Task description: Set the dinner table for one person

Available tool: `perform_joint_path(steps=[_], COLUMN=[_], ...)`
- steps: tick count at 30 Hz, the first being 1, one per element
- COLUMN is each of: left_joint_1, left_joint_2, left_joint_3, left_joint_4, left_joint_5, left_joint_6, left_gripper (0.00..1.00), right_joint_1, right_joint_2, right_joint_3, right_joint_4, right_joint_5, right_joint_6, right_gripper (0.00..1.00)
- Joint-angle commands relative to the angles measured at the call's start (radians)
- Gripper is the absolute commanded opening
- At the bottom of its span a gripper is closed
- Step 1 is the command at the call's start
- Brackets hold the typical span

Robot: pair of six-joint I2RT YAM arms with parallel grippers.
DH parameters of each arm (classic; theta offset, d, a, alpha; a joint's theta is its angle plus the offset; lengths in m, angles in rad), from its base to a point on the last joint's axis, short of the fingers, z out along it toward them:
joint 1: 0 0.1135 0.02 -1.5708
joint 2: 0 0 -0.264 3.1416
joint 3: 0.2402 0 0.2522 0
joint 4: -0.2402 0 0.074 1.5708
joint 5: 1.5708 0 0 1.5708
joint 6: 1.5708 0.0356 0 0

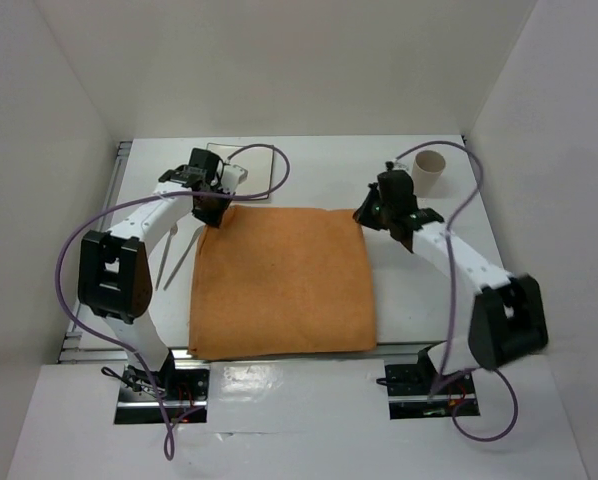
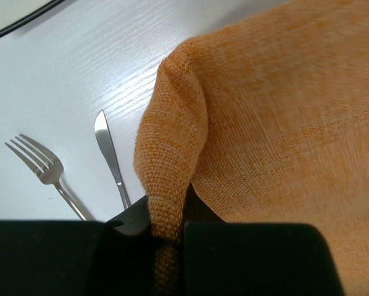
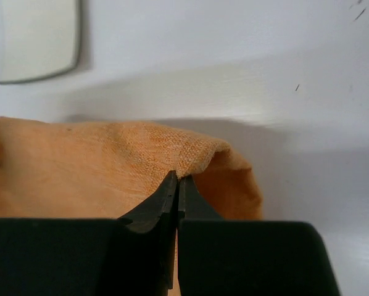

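Top view: the dinner table (image 1: 409,300), a big flat white rectangular top w/ thin metal rails, fills the mid of the frame. An orange woven cloth (image 1: 279,280) lies spread over its centre, prob. as the placemat. The left gripper (image 1: 216,212) sits on the cloth's upper-left corner and the right gripper (image 1: 371,215) on the upper-right one. Both arms reach fwd from the bottom edge, elbows bowed outward, wrists tipped down; I'd judge it a two-corner hold so the cloth can be pulled flat and squared. A square white plate (image 1: 251,165) shows at upper centre behind the left wrist, a cream cylindrical cup (image 1: 429,168) at upper right, and two thin cutlery pieces sit left of the cloth, off it. Left wrist view: the left gripper (image 2: 166,222) is clamped on a bunched fold of the cloth, so that corner tents up off the table. A steel fork (image 2: 42,169) and a steel knife (image 2: 110,157) lie near it at lower left, not touching each other. Right wrist view: the right gripper (image 3: 177,191) has its jaws pressed together w/ the tips at the cloth's raised corner, seemingly nipping the thin hem. The plate sits upper left, well apart.
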Motion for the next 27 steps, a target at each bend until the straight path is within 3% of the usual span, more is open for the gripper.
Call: perform_joint_path(steps=[1, 5, 17, 19, 21, 22, 24, 27], left_joint_1=[0.008, -0.035, -0.054, -0.054, -0.054, -0.054, -0.054, -0.054], left_joint_2=[-0.030, 0.013, 0.134, 0.193, 0.229, 0.243, 0.254, 0.211], left_joint_3=[0.001, 0.021, 0.104, 0.173, 0.225, 0.266, 0.294, 0.304], left_joint_4=[0.002, -0.009, 0.102, 0.087, 0.064, 0.054, 0.034, 0.034], left_joint_5=[-0.010, 0.001, -0.069, -0.092, -0.132, -0.152, -0.178, -0.220], left_joint_6=[0.022, 0.022, -0.060, -0.078, -0.101, -0.101, -0.101, -0.101], left_gripper=[0.00, 0.00, 0.00, 0.19, 0.42, 0.99, 1.00, 1.00], right_joint_1=[-0.001, -0.026, -0.164, -0.164, -0.173, -0.173, -0.173, -0.184], right_joint_2=[-0.219, -0.247, 0.087, 0.161, 0.196, 0.212, 0.221, 0.192], right_joint_3=[-0.077, -0.119, 0.117, 0.184, 0.220, 0.238, 0.261, 0.274], right_joint_4=[-0.033, -0.024, 0.027, -0.002, -0.022, -0.034, -0.056, -0.083], right_joint_5=[0.220, 0.177, 0.173, 0.173, 0.144, 0.153, 0.136, 0.115], right_joint_6=[0.058, 0.028, -0.080, -0.121, -0.159, -0.169, -0.169, -0.169], right_gripper=[0.00, 0.00, 0.00, 0.02, 0.26, 0.38, 0.54, 0.57])
